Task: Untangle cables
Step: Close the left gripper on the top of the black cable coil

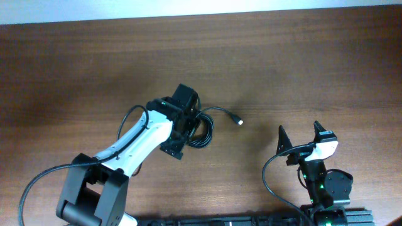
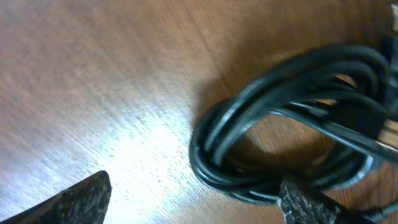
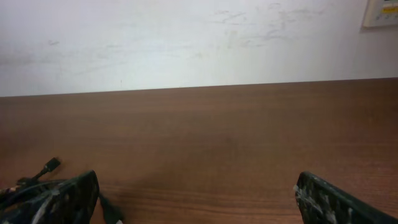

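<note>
Wood-top scene, white wall [image 3: 186, 43]: right wrist only | cables [image 2: 208, 155] coiled: left wrist

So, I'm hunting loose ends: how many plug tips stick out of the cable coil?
1. The plug tip lies right of the coil in the overhead view; others may be hidden in it or under the left arm.

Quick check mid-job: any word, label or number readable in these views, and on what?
None readable.
Pale plate on the wall, top right corner of the right wrist view: it has a yellow patch, too small and blurred to read.
Cables and table: no markings visible.
</note>
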